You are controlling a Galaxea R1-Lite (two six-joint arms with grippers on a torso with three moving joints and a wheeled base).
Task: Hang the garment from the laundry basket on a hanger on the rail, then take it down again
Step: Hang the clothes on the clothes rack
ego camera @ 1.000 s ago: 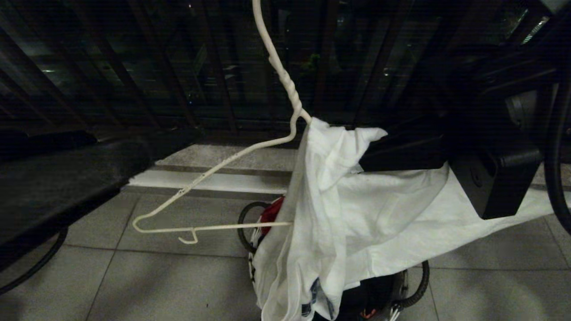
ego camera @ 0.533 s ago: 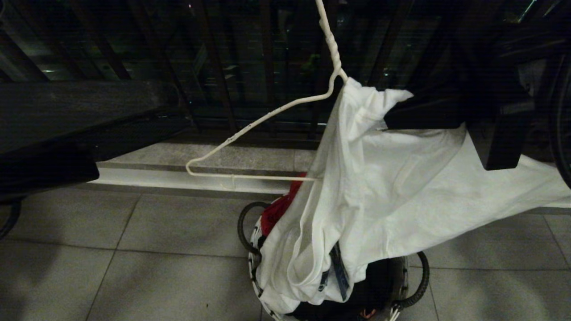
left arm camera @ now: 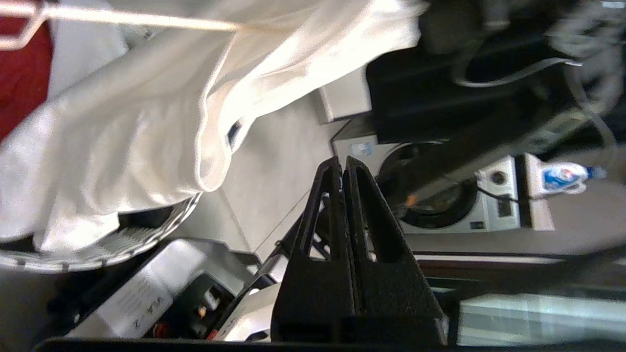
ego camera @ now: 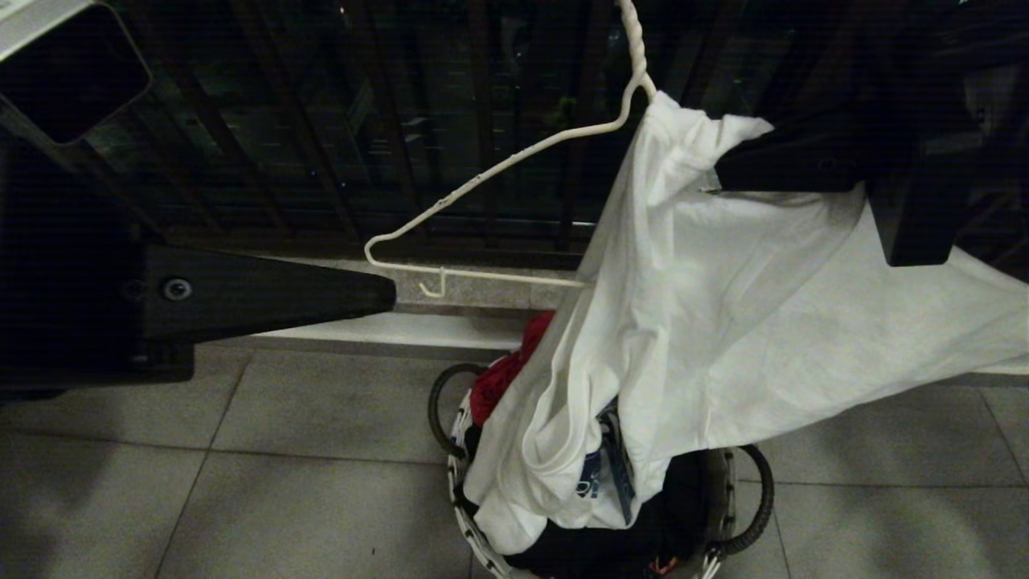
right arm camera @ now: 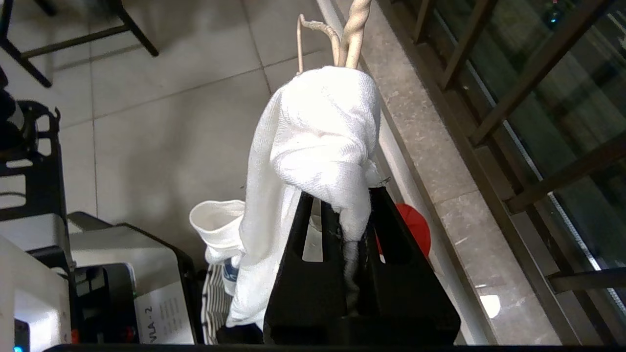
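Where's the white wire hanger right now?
Head view, upper centre: the hanger hangs above the laundry basket, its right half under the garment, beside the left gripper.

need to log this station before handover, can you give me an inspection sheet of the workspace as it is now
surface: grey tiled floor, pale stone step by the railing
job's things: white T-shirt draped over one side of the thin white wire hanger, hem trailing into the small round white-rimmed laundry basket; rail not seen
clutter: red cloth in the basket
grippers: left gripper shut, empty, beside the hanger's bare end; right gripper shut on the T-shirt near the hanger neck
cables: grey cable looping, dark cord by the washing machine
surroundings: dark balcony railing, washing machine
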